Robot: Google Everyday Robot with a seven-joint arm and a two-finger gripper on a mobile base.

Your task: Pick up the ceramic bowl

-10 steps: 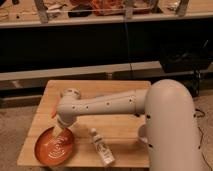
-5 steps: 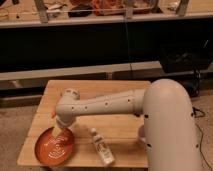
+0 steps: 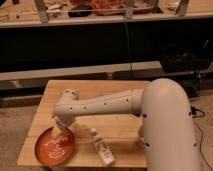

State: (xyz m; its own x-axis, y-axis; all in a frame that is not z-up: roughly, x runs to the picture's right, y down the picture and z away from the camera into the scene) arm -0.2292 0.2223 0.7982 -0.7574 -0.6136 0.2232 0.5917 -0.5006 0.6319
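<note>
Nearest, at the front left corner of the wooden table (image 3: 118, 91), sits the orange-red bowl (image 3: 53, 148), wide and shallow, with pale rings inside. Just to its right a small pale bottle (image 3: 101, 148) lies on its side, apart from the bowl. Over the bowl's far rim hangs the gripper (image 3: 58, 131), pointing down, its fingers spread and holding nothing. Its white arm (image 3: 102, 105) reaches across the table from the bulky body on the right. Farther back runs a long shelf (image 3: 100, 21) with blurred clutter on it.
</note>
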